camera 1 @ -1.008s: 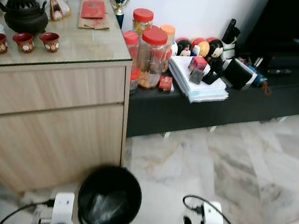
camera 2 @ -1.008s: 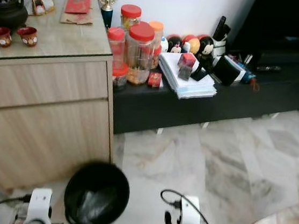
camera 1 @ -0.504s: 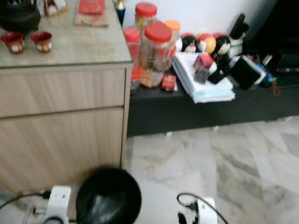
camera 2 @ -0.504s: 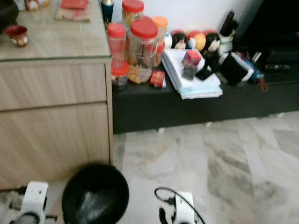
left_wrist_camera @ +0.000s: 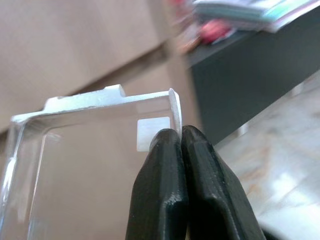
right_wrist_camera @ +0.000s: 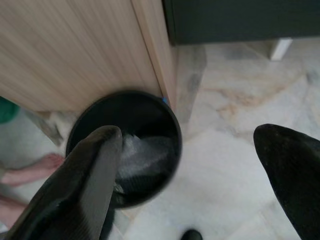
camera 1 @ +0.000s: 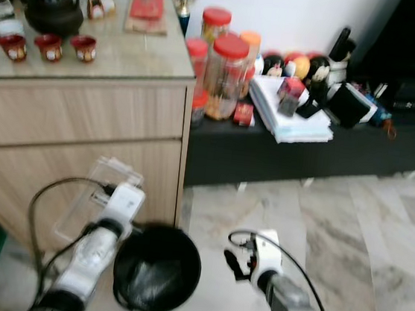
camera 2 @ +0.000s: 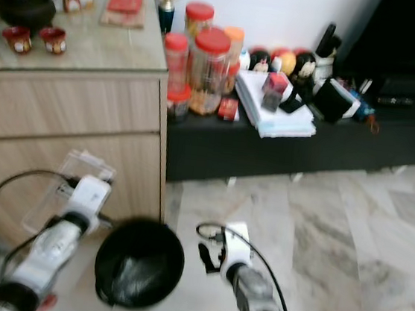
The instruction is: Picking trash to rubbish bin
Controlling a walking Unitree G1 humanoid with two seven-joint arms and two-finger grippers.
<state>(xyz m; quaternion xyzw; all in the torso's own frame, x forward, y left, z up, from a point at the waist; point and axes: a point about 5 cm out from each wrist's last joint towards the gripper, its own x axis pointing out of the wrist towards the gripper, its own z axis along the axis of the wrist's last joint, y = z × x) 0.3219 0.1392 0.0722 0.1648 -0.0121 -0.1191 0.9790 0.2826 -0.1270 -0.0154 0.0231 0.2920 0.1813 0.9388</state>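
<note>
the left gripper [left_wrist_camera: 181,150] has its 2 black fingers pressed together on the rim of a clear plastic container [camera 1: 98,195], pinching its corner. the container hangs in the air in front of the wooden cabinet [camera 1: 84,119], just beside the black bin [camera 1: 157,266] and a little above its rim, toward the cabinet side. the bin stands on the marble floor [camera 1: 349,232] at the cabinet's lower right corner, with a crumpled liner or wrapper already inside.

the right gripper [right_wrist_camera: 190,165] is spread wide and holds nothing; it hangs above the floor just beside the bin's other side, looking down into the bin's mouth.

the step in hand looks like the carry to the bin: the trash is held but not yet over the opening. the next move calls for swinging the left arm across until the container sits squarely above the bin, then parting the fingers. the container is broad next to the opening, so it may catch on the rim unless it goes in edge first.

a person's bare feet [right_wrist_camera: 30,172] show on the floor near the bin.
</note>
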